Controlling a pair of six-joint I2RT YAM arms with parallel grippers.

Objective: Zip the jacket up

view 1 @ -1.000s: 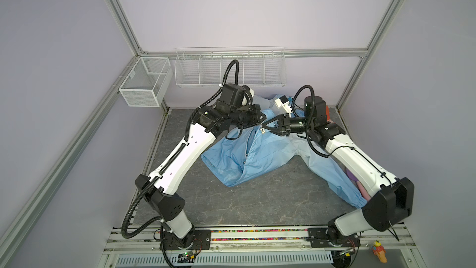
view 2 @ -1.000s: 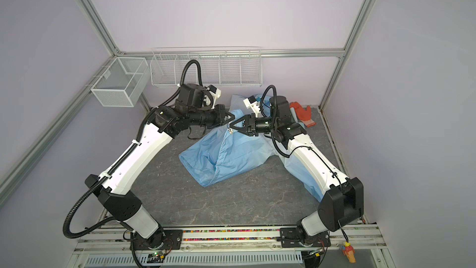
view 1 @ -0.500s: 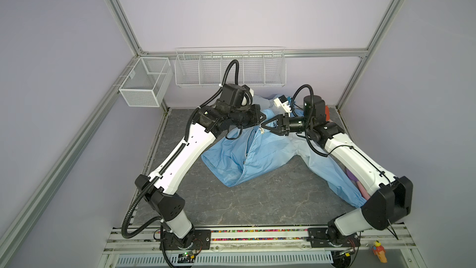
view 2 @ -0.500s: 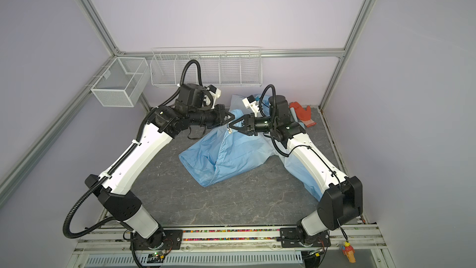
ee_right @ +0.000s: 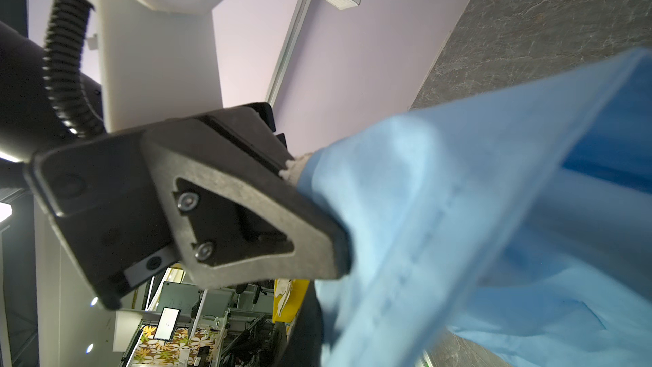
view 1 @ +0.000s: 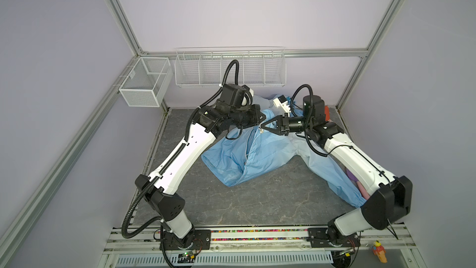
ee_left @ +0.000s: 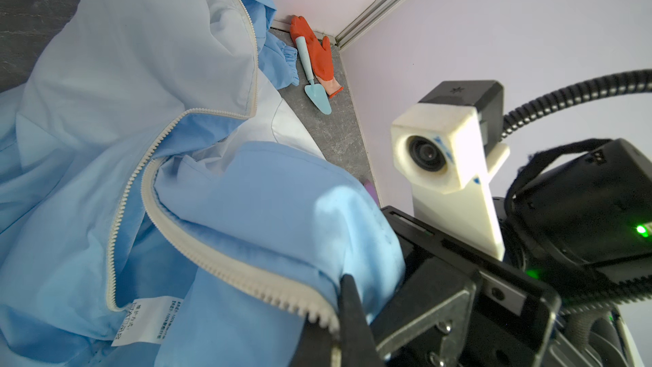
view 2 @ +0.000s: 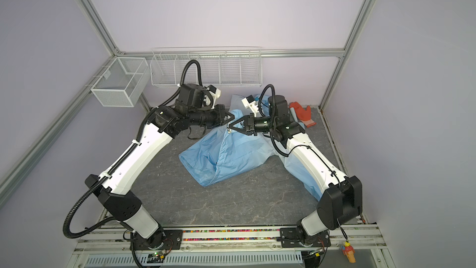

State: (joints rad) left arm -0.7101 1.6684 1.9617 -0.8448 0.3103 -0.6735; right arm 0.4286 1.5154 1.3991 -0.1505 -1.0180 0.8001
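The light-blue jacket (view 1: pixel 257 155) lies crumpled on the grey table, its front lifted at the back middle in both top views. Its white zipper (ee_left: pixel 218 263) stands open, the two rows apart. My left gripper (ee_left: pixel 340 312) is shut on the top end of one zipper row. My right gripper (view 1: pixel 261 127) meets it tip to tip and is shut on the jacket's fabric edge just below. In the right wrist view blurred blue cloth (ee_right: pixel 458 224) runs from the left gripper's fingers (ee_right: pixel 282 213) past my own dark finger (ee_right: pixel 310 315). A small metal pull (view 2: pixel 228 130) hangs under the tips.
An orange glove (view 2: pixel 302 114) and a light-blue trowel (ee_left: pixel 314 82) lie in the back right corner. One wire basket hangs on the back wall, another on the left wall. One jacket sleeve (view 1: pixel 332 176) trails under the right arm.
The right gripper's jaws have closed onto the jacket beside the left gripper. Both arms have otherwise stayed about where they were.
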